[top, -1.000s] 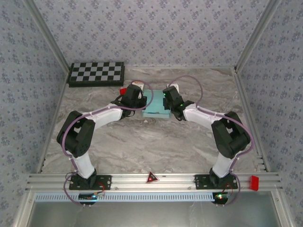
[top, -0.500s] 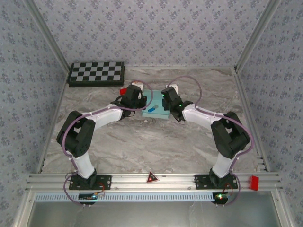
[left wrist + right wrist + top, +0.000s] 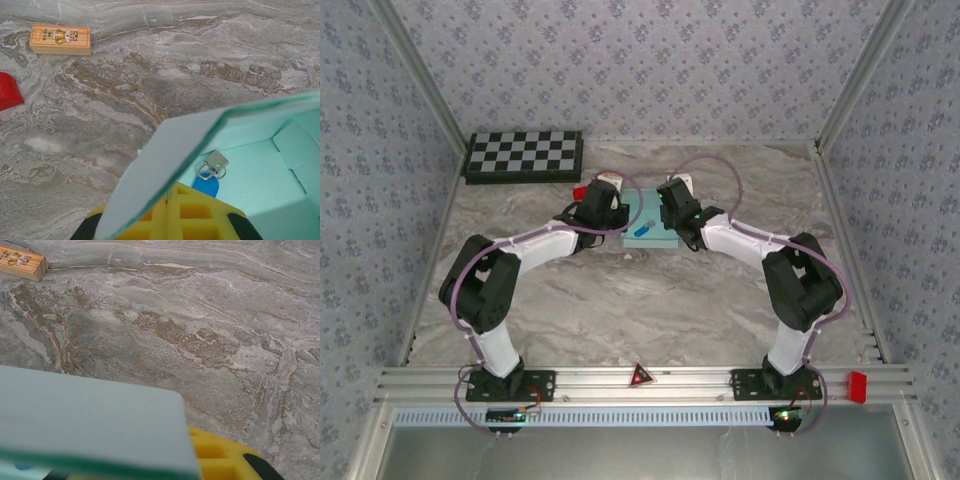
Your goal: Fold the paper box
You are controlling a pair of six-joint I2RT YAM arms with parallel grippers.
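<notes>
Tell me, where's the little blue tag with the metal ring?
The blue tag lies inside the pale aqua paper box, mid-table in the top view, right of the red block.

The thin-card paper box (image 3: pixel 260 165) is plain pale aqua, greyer on its outer flap. The small plastic tag (image 3: pixel 206 186) is bright blue, and its metal clasp (image 3: pixel 215 164) is silver. The left gripper (image 3: pixel 167 212) has yellow pads (image 3: pixel 200 215). The marble-look table (image 3: pixel 620 300) is grey, veined with brown and white. The flat checkerboard (image 3: pixel 523 153) has black and pale grey squares. The small wooden block (image 3: pixel 60 39) is tan with an orange tiger print. The papered walls (image 3: pixel 640 60) are lilac-grey with a floral pattern.
</notes>
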